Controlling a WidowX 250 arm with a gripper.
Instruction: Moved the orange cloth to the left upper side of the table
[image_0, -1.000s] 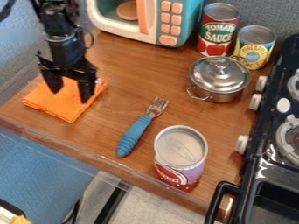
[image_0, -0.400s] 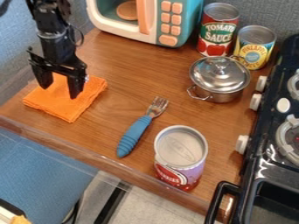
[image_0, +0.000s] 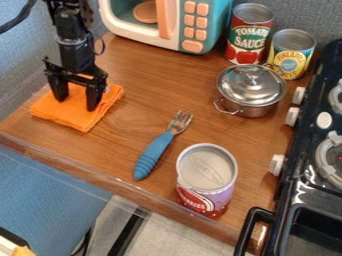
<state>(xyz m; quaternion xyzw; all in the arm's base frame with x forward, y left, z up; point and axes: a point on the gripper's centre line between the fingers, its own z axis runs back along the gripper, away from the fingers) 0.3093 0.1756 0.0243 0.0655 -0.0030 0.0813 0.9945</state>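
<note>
A black robot arm (image_0: 75, 47) comes down from the upper left of the frame over a brown wooden table (image_0: 143, 70), its hand (image_0: 77, 104) poised at an orange cloth (image_0: 70, 118). The hand's two fingers stand apart, with orange fabric visible between them; whether the tips press into the cloth cannot be told. The cloth lies flat at the left side of the table, one corner pointing toward the table's front edge. Near the center of the frame, a fork (image_0: 155, 151) with a ribbed blue handle rests at a slant, its metal tines toward the upper right. Just beside it, to the lower right, a can (image_0: 207, 182) with a purple and red label stands upright close to the front edge. A lidded metal pot (image_0: 251, 92) sits at the upper right, in front of a red and green can (image_0: 249, 32) and a yellow and blue can (image_0: 292, 52), both upright. A toy microwave (image_0: 180, 20) in white and teal, with peach buttons and a peach door handle, occupies the top of the frame. Along the right edge runs a black stove (image_0: 314, 150) with white knobs.
</note>
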